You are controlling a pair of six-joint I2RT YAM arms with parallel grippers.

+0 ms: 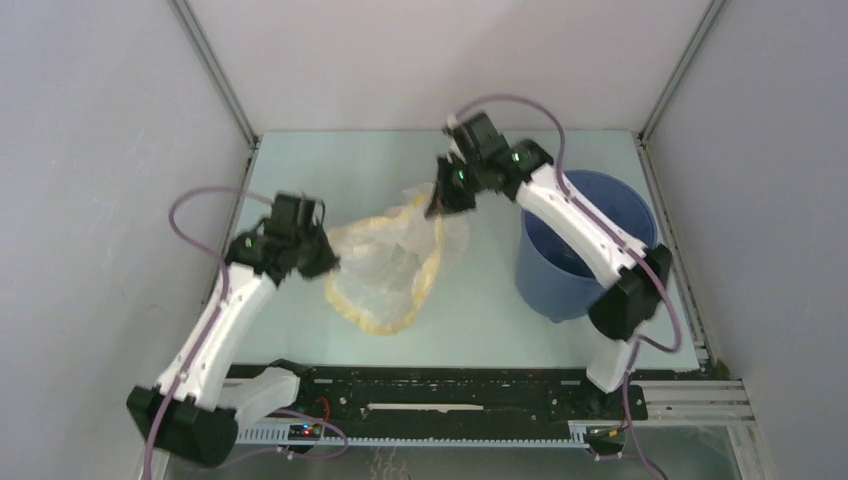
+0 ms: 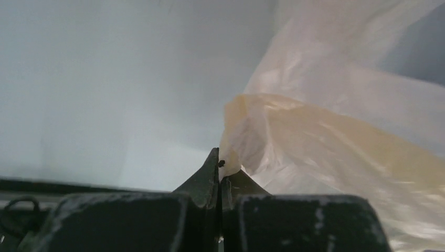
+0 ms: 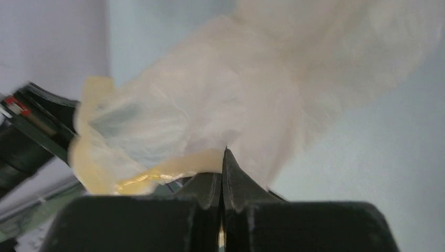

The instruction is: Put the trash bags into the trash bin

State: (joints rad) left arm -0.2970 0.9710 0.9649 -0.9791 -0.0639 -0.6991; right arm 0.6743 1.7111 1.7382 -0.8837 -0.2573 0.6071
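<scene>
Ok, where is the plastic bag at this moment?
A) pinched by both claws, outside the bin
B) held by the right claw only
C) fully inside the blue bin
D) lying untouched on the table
A: the left claw and the right claw are each closed on an edge of the bag, which is spread between them to the left of the blue bin, not in it.

Pale table (image 1: 480,320) bears trash bin (image 1: 548,278), perhaps trash bag (image 1: 385,265) too.
</scene>
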